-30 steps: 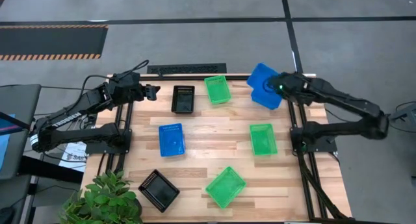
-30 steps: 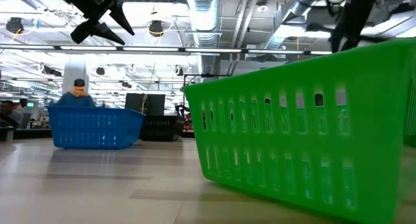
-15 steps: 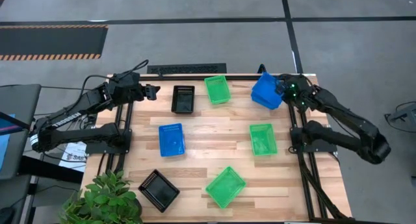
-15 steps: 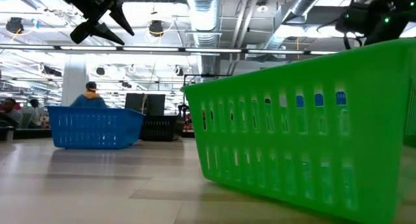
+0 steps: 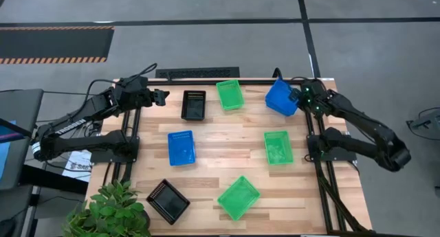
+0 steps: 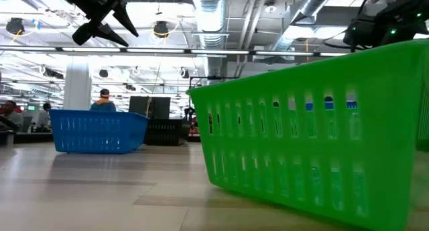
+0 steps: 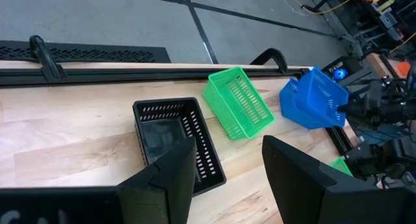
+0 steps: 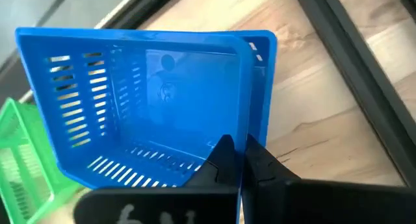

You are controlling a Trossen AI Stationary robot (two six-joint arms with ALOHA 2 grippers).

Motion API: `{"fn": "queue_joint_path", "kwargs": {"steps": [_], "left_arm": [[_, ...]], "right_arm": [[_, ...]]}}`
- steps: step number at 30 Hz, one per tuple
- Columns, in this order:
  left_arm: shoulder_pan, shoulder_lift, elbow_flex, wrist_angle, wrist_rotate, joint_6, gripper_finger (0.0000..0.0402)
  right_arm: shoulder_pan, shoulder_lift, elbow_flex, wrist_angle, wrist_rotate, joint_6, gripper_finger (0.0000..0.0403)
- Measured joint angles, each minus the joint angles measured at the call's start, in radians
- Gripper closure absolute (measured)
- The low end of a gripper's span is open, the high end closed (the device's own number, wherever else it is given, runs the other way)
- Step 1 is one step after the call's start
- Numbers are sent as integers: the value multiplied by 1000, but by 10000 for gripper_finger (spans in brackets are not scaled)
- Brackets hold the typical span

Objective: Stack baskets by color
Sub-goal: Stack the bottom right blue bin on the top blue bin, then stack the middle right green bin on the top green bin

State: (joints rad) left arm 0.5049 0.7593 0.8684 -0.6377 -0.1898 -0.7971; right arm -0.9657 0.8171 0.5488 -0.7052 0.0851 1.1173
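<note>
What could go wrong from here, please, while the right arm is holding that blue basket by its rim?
1. The right gripper pinches only one thin wall of the tilted blue basket; it might slip or swing loose.
2. It seems to have a second blue basket on the table beneath it, which it may catch on.
3. It hangs at the table's far right corner, so a fall could land off the table.
</note>
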Motion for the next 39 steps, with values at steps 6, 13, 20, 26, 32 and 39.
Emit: {"fn": "queue_joint_path", "kwargs": {"steps": [6,13,20,26,32,39], "left_arm": [[0,0,0,0,0,0,237],[0,0,0,0,0,0,237],[0,0,0,0,-5,0,237],[0,0,0,0,-5,0,237],[0,0,0,0,-5,0,237],[0,0,0,0,-1,0,237]], "right_arm": [[0,41,0,2,-1,-4,374],[0,78,0,5,11,-12,338],[0,53,1,40,15,-11,272],[11,-47,45,70,-26,-52,197],[117,-119,148,3,-78,-103,168],[395,-64,195,-205,-144,-202,182]]}}
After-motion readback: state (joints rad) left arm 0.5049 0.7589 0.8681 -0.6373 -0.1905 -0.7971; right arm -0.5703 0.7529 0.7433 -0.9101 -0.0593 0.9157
